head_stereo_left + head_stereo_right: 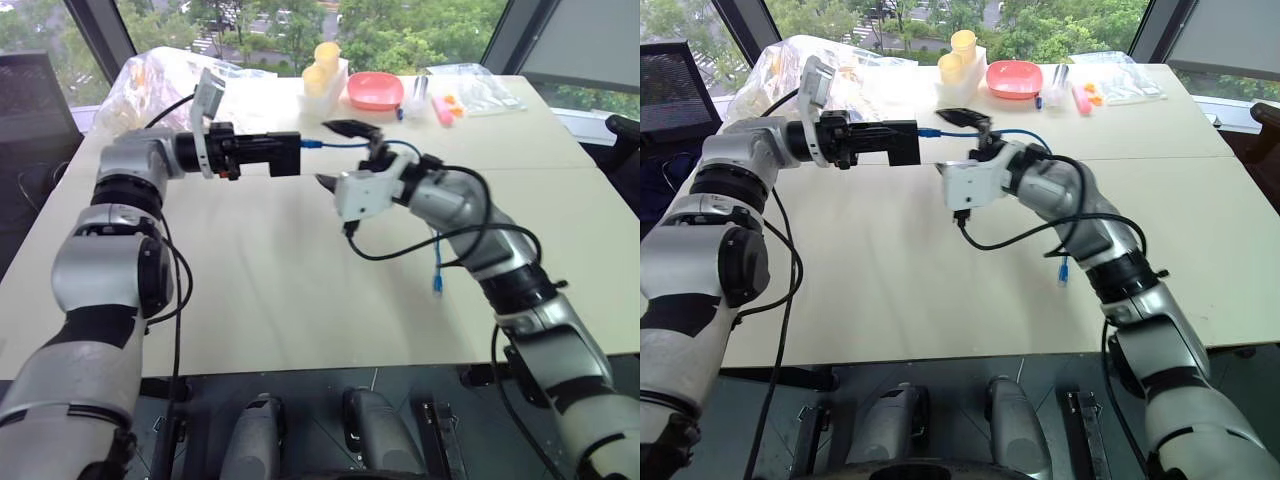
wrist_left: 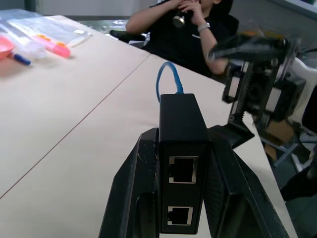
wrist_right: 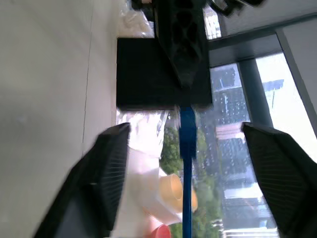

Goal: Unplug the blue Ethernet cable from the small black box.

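The small black box [image 1: 278, 154] is held level above the table, with my left gripper [image 2: 183, 131] shut on it; two empty sockets face the left wrist camera. The blue Ethernet cable [image 1: 325, 145] is plugged into the box's far end. From there it runs right, passes behind my right forearm and hangs down, its free plug [image 1: 437, 287] near the table. My right gripper [image 1: 338, 155] is open just right of the box. Its fingers [image 3: 106, 168] stand wide on either side of the cable [image 3: 187, 148] without touching it.
At the table's [image 1: 250, 290] far edge stand a pink bowl [image 1: 375, 92], yellow cups [image 1: 325, 62], a pink marker [image 1: 443, 110] and clear plastic bags [image 1: 150, 80]. A seated person [image 2: 188, 29] is beyond the table edge in the left wrist view.
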